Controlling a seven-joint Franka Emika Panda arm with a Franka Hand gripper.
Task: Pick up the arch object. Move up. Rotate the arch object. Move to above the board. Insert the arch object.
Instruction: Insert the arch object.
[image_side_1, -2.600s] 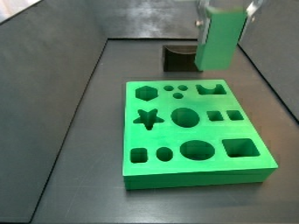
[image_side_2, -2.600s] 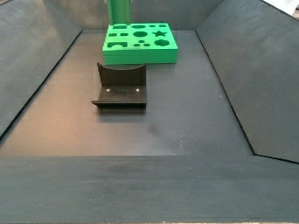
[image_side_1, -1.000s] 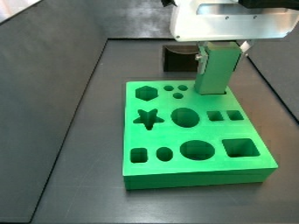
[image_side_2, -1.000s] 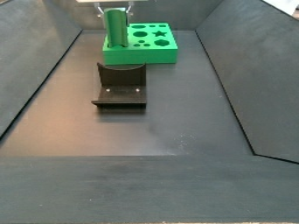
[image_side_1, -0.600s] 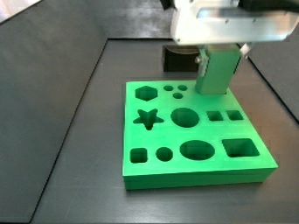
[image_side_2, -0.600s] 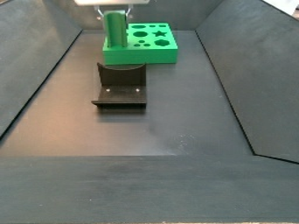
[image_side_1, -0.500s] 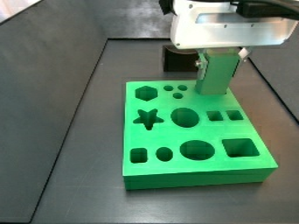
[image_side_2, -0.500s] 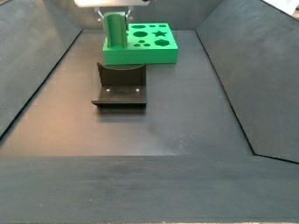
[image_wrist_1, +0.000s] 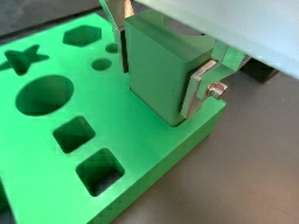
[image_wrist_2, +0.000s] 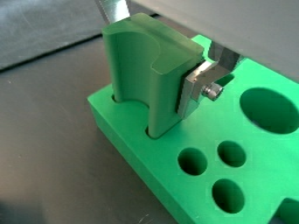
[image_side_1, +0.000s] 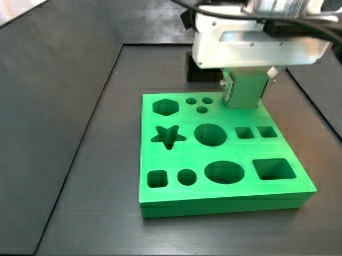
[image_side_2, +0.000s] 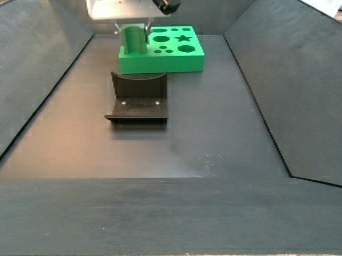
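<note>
The arch object (image_wrist_1: 155, 83) is a dull-green block standing upright, with its lower end down in a cut-out at a corner of the bright green board (image_wrist_1: 135, 142). My gripper (image_wrist_1: 162, 68) is shut on it, one silver finger on each narrow side. Both also show in a wrist view: the arch object (image_wrist_2: 140, 79), the gripper (image_wrist_2: 158, 61) and the board (image_wrist_2: 135, 157). In both side views the gripper (image_side_1: 249, 82) (image_side_2: 132, 34) sits low over the board's (image_side_1: 187, 155) (image_side_2: 181, 63) corner with the arch object (image_side_1: 246, 92) (image_side_2: 134, 44) between its fingers.
The dark fixture (image_side_2: 138, 100) stands on the floor in front of the board; part of it (image_side_1: 203, 68) shows behind the board in a side view. Dark sloping walls (image_side_2: 40, 90) enclose the floor on both sides.
The gripper has come down with the arch object. The block's lower end has gone from above the board into the cut-out at its corner.
</note>
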